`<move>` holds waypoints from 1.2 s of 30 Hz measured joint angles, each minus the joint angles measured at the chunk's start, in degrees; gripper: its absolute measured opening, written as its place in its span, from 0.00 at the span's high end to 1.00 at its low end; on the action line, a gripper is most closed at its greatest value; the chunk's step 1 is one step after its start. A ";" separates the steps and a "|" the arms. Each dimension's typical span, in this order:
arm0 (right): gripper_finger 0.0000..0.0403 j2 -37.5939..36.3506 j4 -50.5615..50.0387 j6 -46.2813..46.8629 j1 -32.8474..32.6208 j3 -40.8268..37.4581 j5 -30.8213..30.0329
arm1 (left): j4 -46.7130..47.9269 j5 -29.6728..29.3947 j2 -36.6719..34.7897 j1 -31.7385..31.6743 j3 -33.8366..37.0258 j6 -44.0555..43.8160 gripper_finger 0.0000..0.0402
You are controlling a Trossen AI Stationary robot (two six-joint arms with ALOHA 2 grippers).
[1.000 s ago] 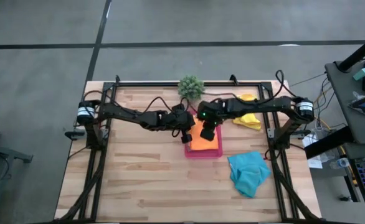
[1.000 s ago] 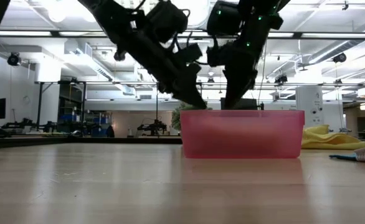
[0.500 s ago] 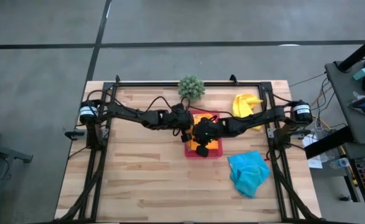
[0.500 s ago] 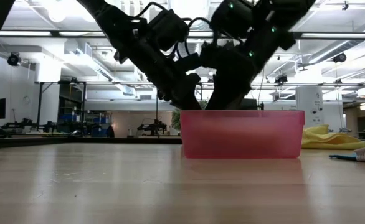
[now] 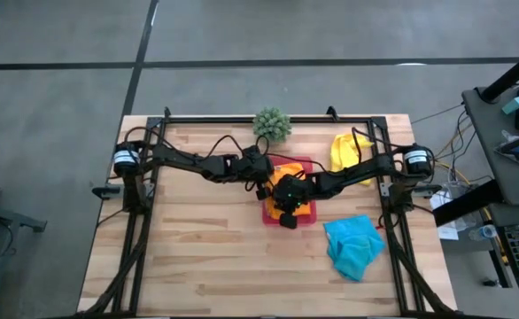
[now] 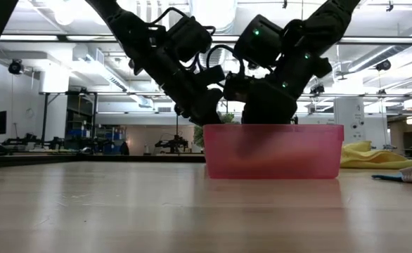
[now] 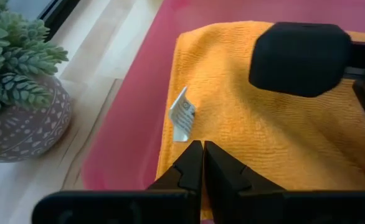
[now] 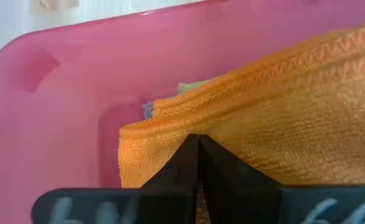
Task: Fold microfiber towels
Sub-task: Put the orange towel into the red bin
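Note:
A folded orange towel (image 5: 297, 193) lies on top of a stack inside the pink tray (image 5: 305, 165) at the table's middle. Lime green (image 8: 190, 88) and grey (image 8: 147, 111) layers peek out under it. A white label (image 7: 182, 119) sticks up from the orange towel's top. My left gripper (image 7: 202, 151) is shut over the towel's left part, near the label. My right gripper (image 8: 199, 144) is shut at the towel's near corner. In the low view both reach down behind the tray's wall (image 6: 273, 151). A yellow towel (image 5: 348, 151) and a turquoise towel (image 5: 352, 245) lie loose on the table at the right. My left gripper has its shut fingertips on the orange towel's top face (image 7: 223, 134), beside the label, slanting down from the table's left. Whether they press on the cloth or hover just above it, I cannot tell. My right gripper sets its shut fingertips on the top layer (image 8: 232, 146) just behind the folded edge (image 8: 170, 115), slanting down from the right. The towel lies flat on the stack in the tray.
A small potted plant (image 5: 272, 124) stands just beyond the tray's far left corner, close to my left arm. The black frame rails (image 5: 268, 118) run along the table's far edge and both sides. Bare wood (image 5: 206, 257) stretches across the near left.
My right gripper has come down into the tray and toward the table's near edge, tipping less steeply, and now rests at the orange towel's near corner. The towel stays flat in the tray.

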State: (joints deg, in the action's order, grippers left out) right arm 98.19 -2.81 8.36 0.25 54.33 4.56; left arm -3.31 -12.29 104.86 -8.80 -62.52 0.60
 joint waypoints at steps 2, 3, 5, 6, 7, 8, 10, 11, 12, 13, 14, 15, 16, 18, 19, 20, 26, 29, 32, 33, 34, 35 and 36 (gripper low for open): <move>0.98 0.00 -0.46 0.02 0.00 0.36 0.02 | -0.13 -0.07 0.00 -0.26 0.00 0.42 1.00; 0.98 -0.04 -0.55 0.00 0.00 0.54 0.01 | -0.19 -0.40 0.00 -0.37 0.00 0.81 1.00; 0.98 -0.14 -1.84 0.00 0.00 1.21 -0.02 | -0.10 -2.04 -0.12 -0.37 -0.07 2.27 1.00; 0.98 -0.21 -2.72 -0.02 0.00 1.72 -0.02 | 0.00 -2.48 -0.50 -0.37 -0.09 2.93 1.00; 0.98 -0.38 -3.69 -0.03 0.00 2.27 -0.03 | 0.17 -2.81 -1.00 -0.37 -0.11 3.29 1.00; 0.98 -0.55 -4.90 -0.19 0.00 2.83 -0.07 | 0.23 -2.86 -1.68 -0.37 -0.17 4.15 1.00; 0.98 -1.29 -7.20 -0.61 0.00 3.87 -0.12 | 0.33 -3.00 -3.18 -0.37 -0.21 5.32 1.00; 0.98 -1.63 -8.06 -0.96 0.00 4.39 -0.26 | 0.30 -3.02 -3.94 -0.37 -0.14 5.97 1.00; 0.98 -2.16 -8.99 -1.33 0.00 4.84 -0.52 | 0.11 -2.99 -4.71 -0.34 -0.11 6.01 1.00; 0.98 -2.52 -10.27 -1.65 -0.02 5.36 -1.31 | 0.53 -3.00 -5.72 -0.33 -0.11 6.03 1.00; 0.98 -3.15 -11.85 -2.00 -0.02 5.95 -2.03 | 1.53 -3.01 -6.53 -0.26 -0.06 6.03 1.00; 0.98 -3.76 -13.33 -2.46 0.00 6.47 -2.86 | 1.94 -2.99 -7.05 -0.17 -0.04 6.01 1.00; 0.98 -4.53 -14.69 -3.01 0.00 6.96 -3.62 | 2.88 -2.96 -7.67 -0.13 -0.04 6.00 1.00; 0.98 -5.85 -17.50 -3.87 -0.02 7.75 -5.38 | 5.09 -2.97 -8.63 0.17 0.11 5.92 1.00; 0.98 -6.80 -18.94 -4.29 -0.02 7.93 -6.30 | 5.45 -2.93 -9.01 0.36 0.11 5.86 1.00; 0.98 -7.39 -20.70 -4.54 -0.02 8.00 -7.26 | 6.12 -2.71 -9.35 0.64 0.13 5.84 1.00; 0.98 -12.52 -25.45 -4.98 0.81 6.42 -13.19 | 6.93 3.63 -9.17 2.09 0.77 5.71 1.00; 0.98 -14.62 -25.24 -4.74 1.98 4.56 -14.87 | 6.60 7.85 -8.27 2.49 0.79 5.58 1.00; 0.98 -15.97 -23.35 -3.94 3.64 2.67 -16.59 | 3.97 8.72 -6.43 2.92 0.79 5.05 1.00; 0.98 -16.10 -22.75 -3.87 4.32 2.08 -16.61 | 3.03 8.80 -5.74 2.99 0.79 4.33 1.00; 0.98 -16.11 -21.89 -3.85 4.93 1.42 -16.63 | 1.67 8.91 -4.94 2.97 0.78 4.13 1.00; 0.98 -15.96 -20.91 -3.87 5.52 0.84 -16.63 | 0.46 8.94 -4.20 2.97 0.71 4.05 1.00; 0.98 -15.77 -19.73 -3.88 6.09 0.29 -16.63 | 0.08 8.96 -3.61 2.95 0.68 3.99 1.00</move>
State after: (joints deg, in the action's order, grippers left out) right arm 82.43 -22.55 4.48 6.34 54.62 -12.08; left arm -3.23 -3.33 101.25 -5.85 -61.84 4.59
